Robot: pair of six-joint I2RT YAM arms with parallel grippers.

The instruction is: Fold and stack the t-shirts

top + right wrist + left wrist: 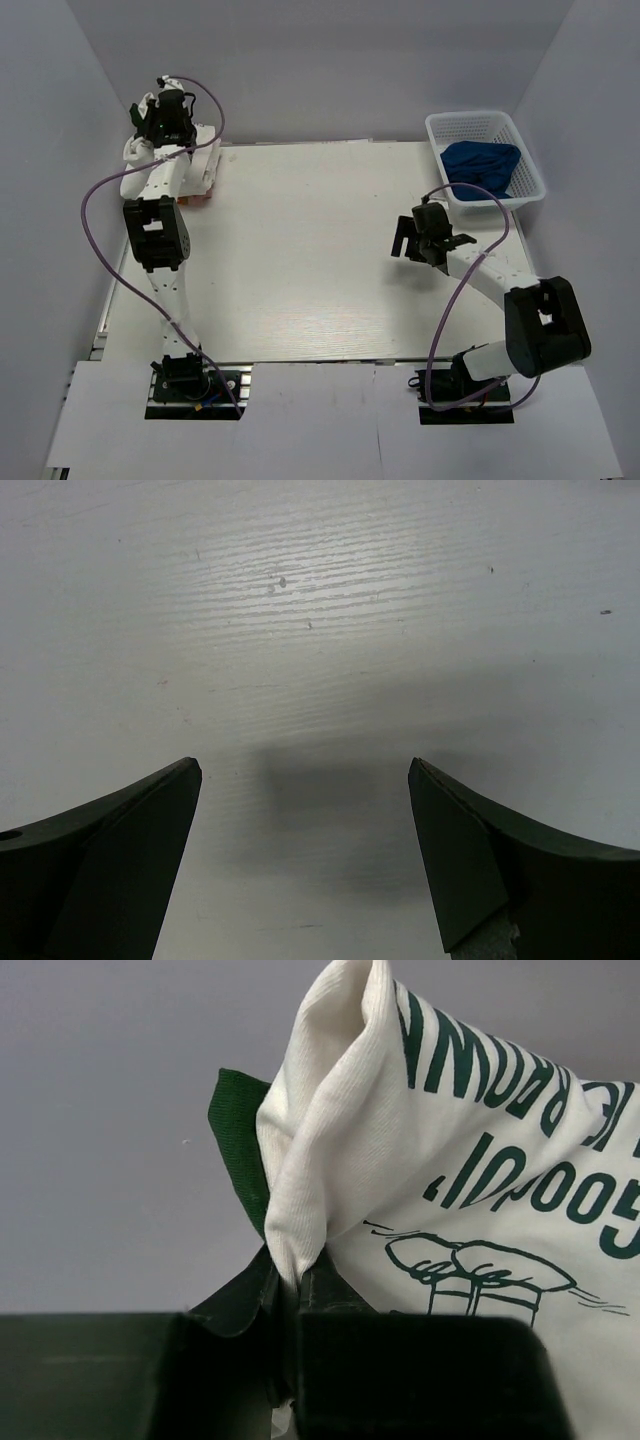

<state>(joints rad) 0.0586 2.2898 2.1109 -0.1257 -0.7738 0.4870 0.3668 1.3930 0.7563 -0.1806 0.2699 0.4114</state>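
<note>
My left gripper (295, 1272) is shut on a pinched fold of a white t-shirt (470, 1170) with a dark green part (238, 1130), green lettering and a printed graphic. In the top view this gripper (165, 118) is raised at the far left corner of the table, above a white folded bundle (207, 168) lying at the table's back left edge. My right gripper (305, 770) is open and empty, just above bare table; in the top view it (407, 240) hovers at the right middle of the table.
A white plastic basket (527, 165) with a blue cloth (482, 165) in it stands at the back right corner. The white wood-grain table (310, 260) is walled in by grey panels. A purple cable loops off each arm.
</note>
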